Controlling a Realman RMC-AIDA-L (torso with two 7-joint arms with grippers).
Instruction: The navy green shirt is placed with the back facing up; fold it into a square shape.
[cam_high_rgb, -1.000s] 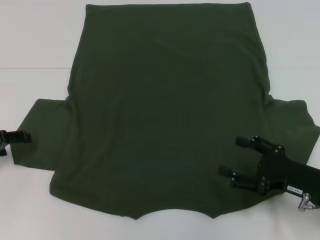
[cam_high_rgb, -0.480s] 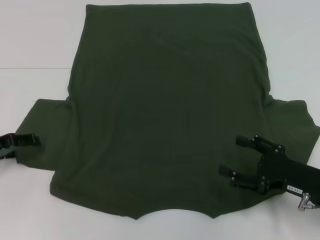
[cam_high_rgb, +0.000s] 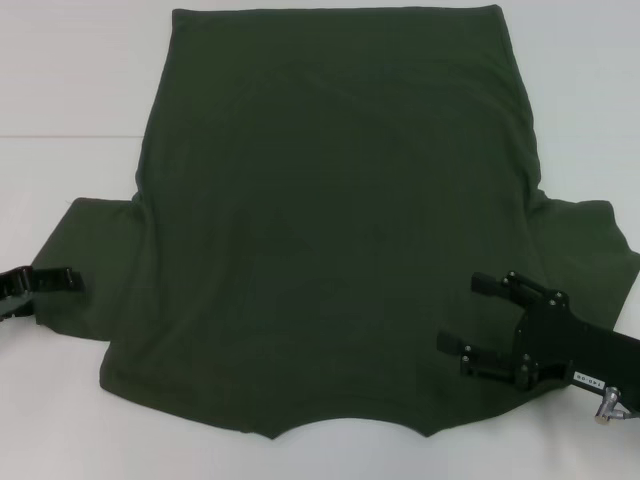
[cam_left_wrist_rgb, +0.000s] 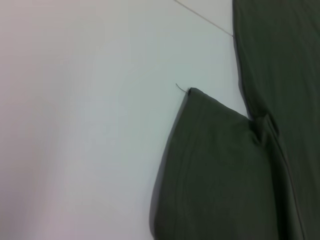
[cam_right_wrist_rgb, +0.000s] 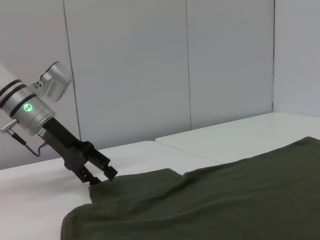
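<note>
The navy green shirt (cam_high_rgb: 320, 200) lies spread flat on the white table, hem at the far side and neckline at the near edge. My left gripper (cam_high_rgb: 65, 281) is at the outer edge of the shirt's left sleeve (cam_high_rgb: 90, 260), low to the table. The right wrist view shows it (cam_right_wrist_rgb: 104, 176) open, with its tips right at the sleeve's edge. My right gripper (cam_high_rgb: 458, 312) is open and empty over the shirt near the right shoulder, pointing inward. The left wrist view shows the sleeve (cam_left_wrist_rgb: 220, 175) flat on the table.
The white table (cam_high_rgb: 70, 400) has a seam line (cam_high_rgb: 70, 135) running across at the far left. The shirt's right sleeve (cam_high_rgb: 590, 250) reaches near the right edge of the head view. Grey wall panels (cam_right_wrist_rgb: 150, 75) stand beyond the table.
My left gripper has moved right, up to the left sleeve's edge. The right gripper and the shirt have stayed still.
</note>
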